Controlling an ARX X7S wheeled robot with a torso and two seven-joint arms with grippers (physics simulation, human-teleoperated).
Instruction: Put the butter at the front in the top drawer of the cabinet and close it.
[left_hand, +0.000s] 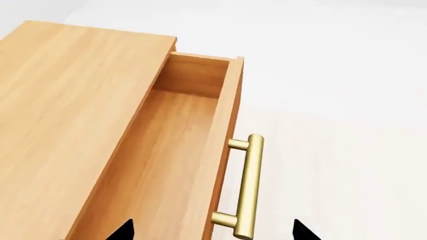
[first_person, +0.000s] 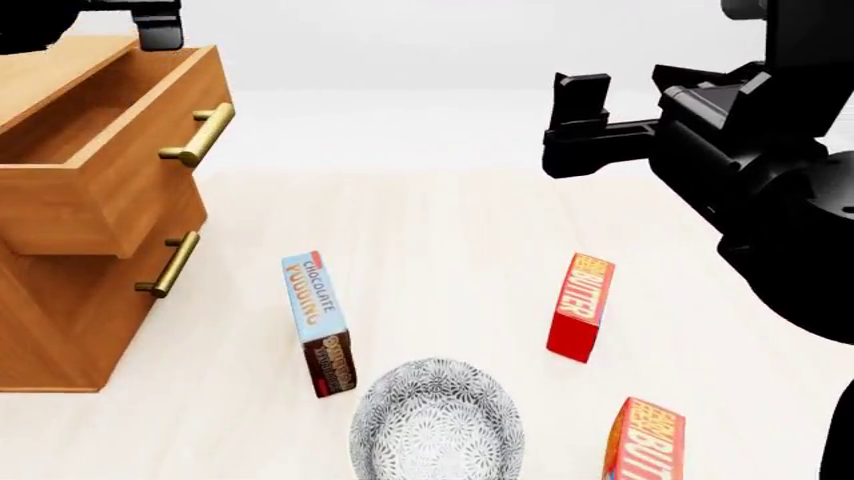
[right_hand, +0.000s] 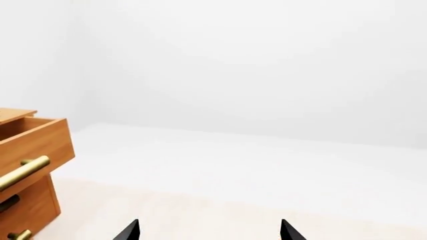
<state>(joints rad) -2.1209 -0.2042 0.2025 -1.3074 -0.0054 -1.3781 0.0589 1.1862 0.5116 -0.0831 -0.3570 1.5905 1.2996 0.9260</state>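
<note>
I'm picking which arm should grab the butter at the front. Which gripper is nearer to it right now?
The right. The right gripper hangs in the air above and behind the front butter. The left gripper is far across the scene, above the open top drawer.

Pale cream surface (first_person: 454, 230) carried everything. Cabinet (first_person: 60, 310) stood on it at the left. Chocolate pudding box (first_person: 318, 322) lay near the middle, patterned grey bowl (first_person: 435, 420) just in front of it. One butter carton (first_person: 581, 305) stood to the right; a second butter carton (first_person: 646, 440) sat nearer, cut by the frame edge.
</note>
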